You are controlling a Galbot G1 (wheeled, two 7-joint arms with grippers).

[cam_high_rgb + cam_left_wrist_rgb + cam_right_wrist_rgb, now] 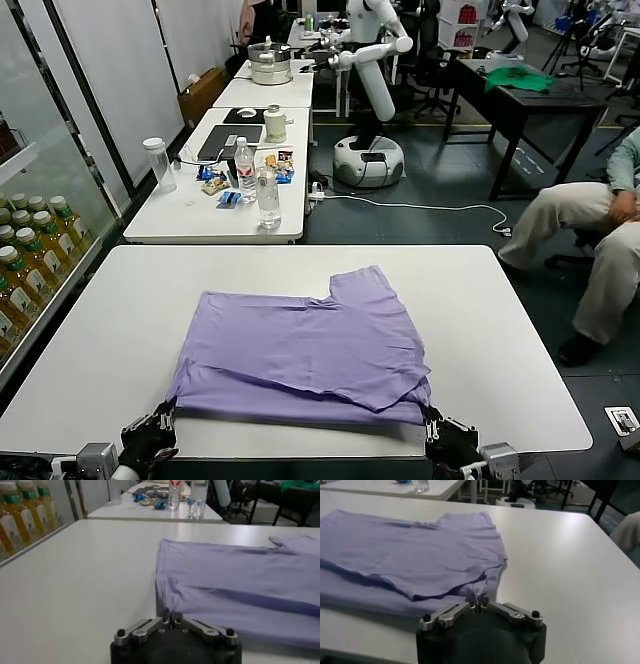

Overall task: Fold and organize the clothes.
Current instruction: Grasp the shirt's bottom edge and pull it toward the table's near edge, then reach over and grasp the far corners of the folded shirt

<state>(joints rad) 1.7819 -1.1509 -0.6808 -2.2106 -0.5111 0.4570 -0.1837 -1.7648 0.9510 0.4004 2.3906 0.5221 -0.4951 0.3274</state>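
Note:
The lavender-purple T-shirt (310,350) lies partly folded on the white table (500,340), one sleeve pointing to the far side. My left gripper (160,420) is at the shirt's near left corner, shut on the fabric edge; the left wrist view shows the jaws closed on the shirt (235,580) at the gripper (170,618). My right gripper (436,425) is at the near right corner, shut on the hem; the right wrist view shows the shirt (410,550) pinched in that gripper (478,603). The printed graphic is hidden.
A second white table (190,215) behind holds water bottles (267,195), a laptop and snacks. Green-tea bottles (25,265) stand on a shelf at the left. A seated person (600,230) is at the right. A bright green garment (518,78) lies on a far table.

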